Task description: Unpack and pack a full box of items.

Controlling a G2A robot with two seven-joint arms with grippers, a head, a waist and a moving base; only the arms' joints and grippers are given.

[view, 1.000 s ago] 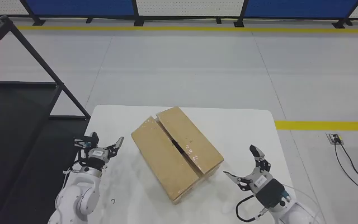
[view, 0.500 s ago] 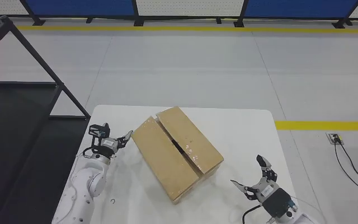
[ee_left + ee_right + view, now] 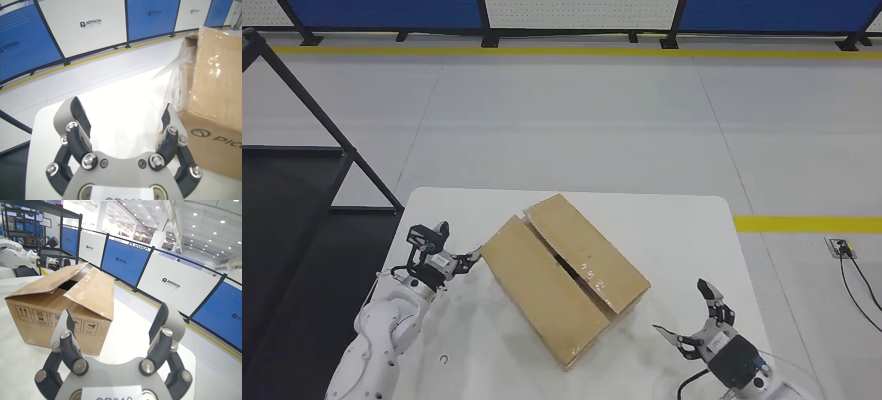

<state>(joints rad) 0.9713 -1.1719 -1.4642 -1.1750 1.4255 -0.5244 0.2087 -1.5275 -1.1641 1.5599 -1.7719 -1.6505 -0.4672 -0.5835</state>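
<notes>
My left pincer (image 3: 460, 250) (image 3: 122, 106) stands open with nothing between its pads, low over the table (image 3: 672, 230) at the left. One finger is just beside the box's left corner; I cannot confirm contact. My right pincer (image 3: 682, 312) (image 3: 114, 311) is likewise spread wide and empty, at the near right, apart from the box and facing its short end wall. The box (image 3: 567, 280) (image 3: 213, 75) (image 3: 56, 302) sits upright in the middle of the table, its printed arrows pointing up. Its long axis runs from far left to near right, and the seam (image 3: 567, 268) between the two top flaps follows that same line. The flaps (image 3: 56, 279) are folded down but not sealed: the left one is lifted, with a dark gap under it. Loose clear film (image 3: 175, 81) hangs off the corner beside my left finger. Risks noted, in my judgement: nothing holds the box, so a sideways push from the left finger would turn or slide it rather than open it. The film could catch on a pad and drag the box along. Lifting one flap without the other pincer steadying the box would likely tip or shift it. The contents are hidden, so I cannot judge the weight.
</notes>
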